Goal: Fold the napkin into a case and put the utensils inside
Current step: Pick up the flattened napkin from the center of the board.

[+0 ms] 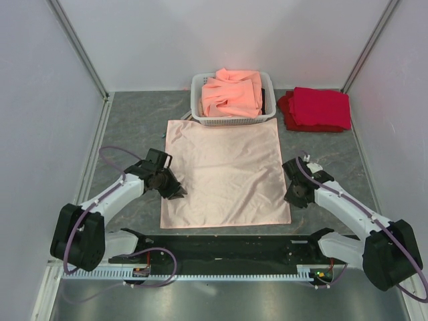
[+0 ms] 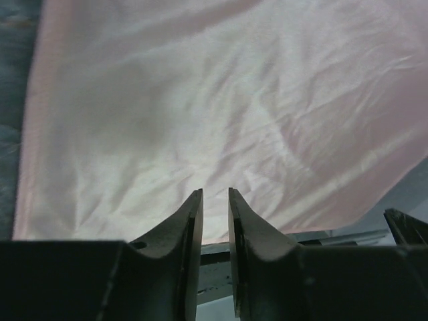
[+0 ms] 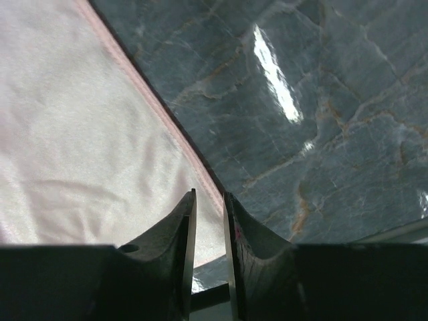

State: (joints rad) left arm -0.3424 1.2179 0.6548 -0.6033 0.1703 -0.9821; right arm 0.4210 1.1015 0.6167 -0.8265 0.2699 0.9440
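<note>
Napkin [image 1: 227,172] lies flat & open on the table [image 1: 134,127], directly betw. both hands. It's spread so, we reckon, to give clean hems for folding. Left gripper [image 1: 180,193] is at the hem on its inner side and right gripper [image 1: 290,198] at the opposite hem, each by a near corner, both moving, prob. toward the napkin's far part. Both sets of jaws are narrow w/ a slim gap showing; we can't tell if cloth's pinched. Napkin's near square w/ no clear long axis, and its side hems run away from the hands. Basket [image 1: 198,100] of orange cloths [image 1: 231,90] sits well beyond the fingertips.
</note>
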